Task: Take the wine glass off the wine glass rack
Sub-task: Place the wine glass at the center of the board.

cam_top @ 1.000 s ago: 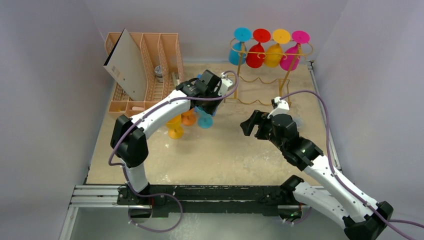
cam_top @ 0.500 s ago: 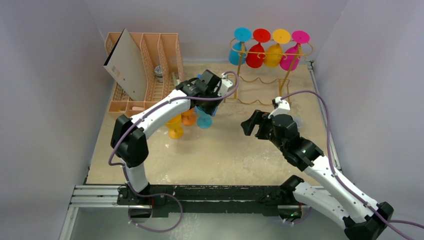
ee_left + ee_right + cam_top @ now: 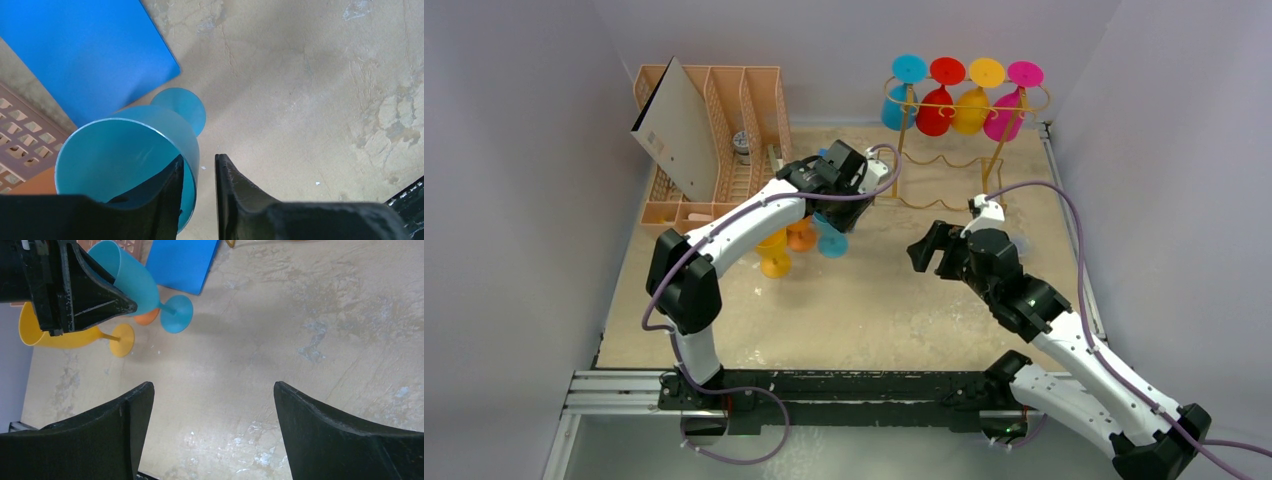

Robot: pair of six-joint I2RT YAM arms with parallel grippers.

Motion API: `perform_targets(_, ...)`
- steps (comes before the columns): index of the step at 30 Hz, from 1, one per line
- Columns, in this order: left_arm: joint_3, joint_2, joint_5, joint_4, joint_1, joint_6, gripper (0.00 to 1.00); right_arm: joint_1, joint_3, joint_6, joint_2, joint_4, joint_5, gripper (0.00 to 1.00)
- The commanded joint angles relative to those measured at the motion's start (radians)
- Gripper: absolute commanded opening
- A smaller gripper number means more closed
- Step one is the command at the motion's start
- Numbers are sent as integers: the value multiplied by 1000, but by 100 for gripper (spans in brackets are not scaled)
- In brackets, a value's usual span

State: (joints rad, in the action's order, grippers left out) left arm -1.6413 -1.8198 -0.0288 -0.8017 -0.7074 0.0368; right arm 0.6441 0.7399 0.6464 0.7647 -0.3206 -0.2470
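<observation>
The teal plastic wine glass (image 3: 125,155) is off the rack, standing on the sandy counter (image 3: 874,300) right at the left tool (image 3: 198,161). One finger sits inside the bowl, one outside, slightly parted, no squeeze on the rim. Behind that tool, the gold wire wine glass rack (image 3: 999,155) carries four coloured glasses (image 3: 954,110) upside down. The right tool (image 3: 211,387) gapes wide, empty, well apart.

The wine glass rack (image 3: 1001,147) is thin, shiny gold metal wire. The blue wine glass (image 3: 120,155) near it looks like smooth, translucent plastic with a soft gloss. The bench (image 3: 310,100) beneath is matt, rough and blotchy; the left end effector (image 3: 199,167) is grainy matt black.
</observation>
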Motion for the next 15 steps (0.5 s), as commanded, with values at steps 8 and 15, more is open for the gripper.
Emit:
perform_targets(8,-32,75,-73,36,2,-27,39,2,42,-38,-2,-38,-67,91)
perform_targets(15,-41,134,-111,40,2,-29,44,2,58,-130,-1,-50,-143,92)
